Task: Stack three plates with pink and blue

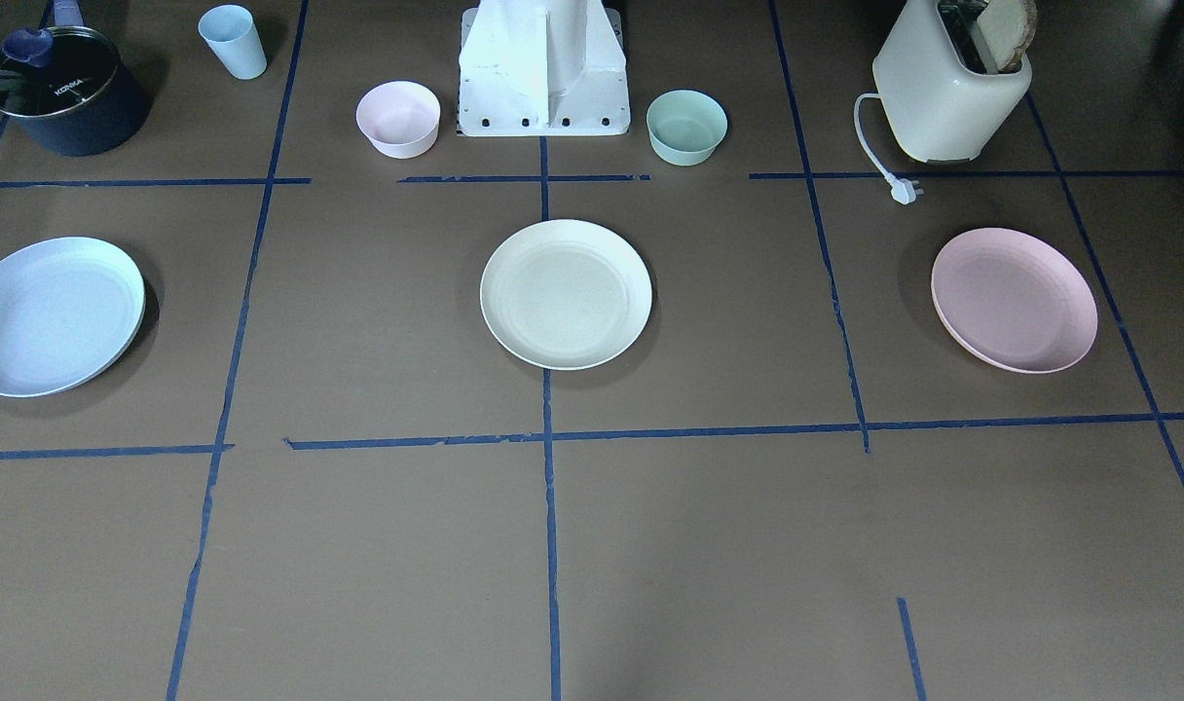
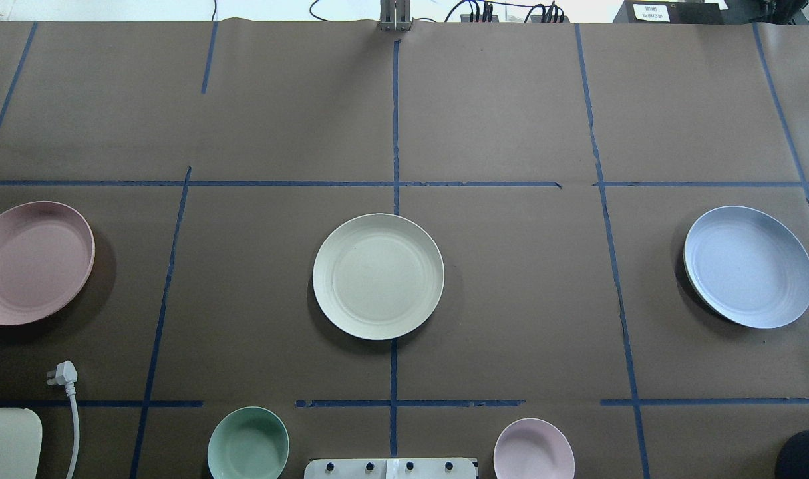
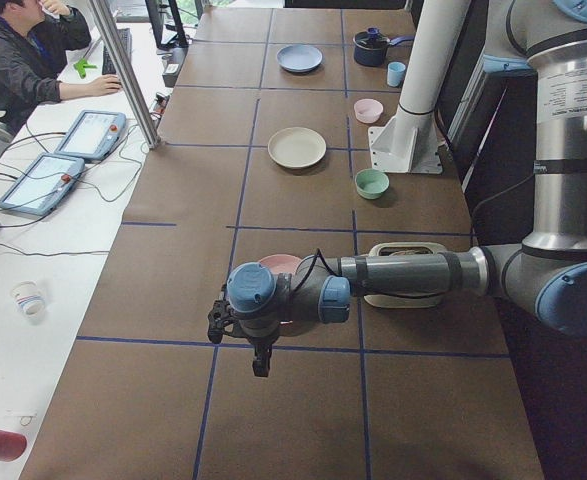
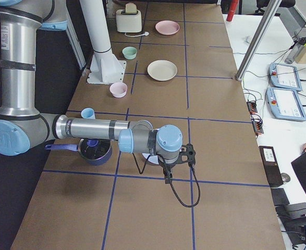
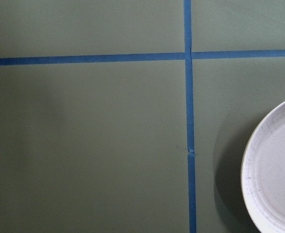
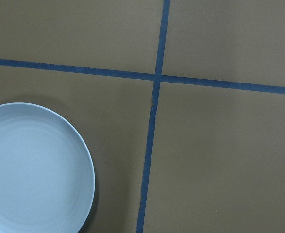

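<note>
Pink plate [image 1: 1014, 300], cream plate [image 1: 566, 294], blue plate [image 1: 52, 316] lie well apart; none stacked.

Left arm [image 3: 413, 272] and right arm [image 4: 90, 128] are done in silver tubes with pale-blue joint caps [image 4: 169, 139]; black bolts [image 1: 526, 123] are dotted along the white pedestal [image 1: 543, 58] foot.
</note>
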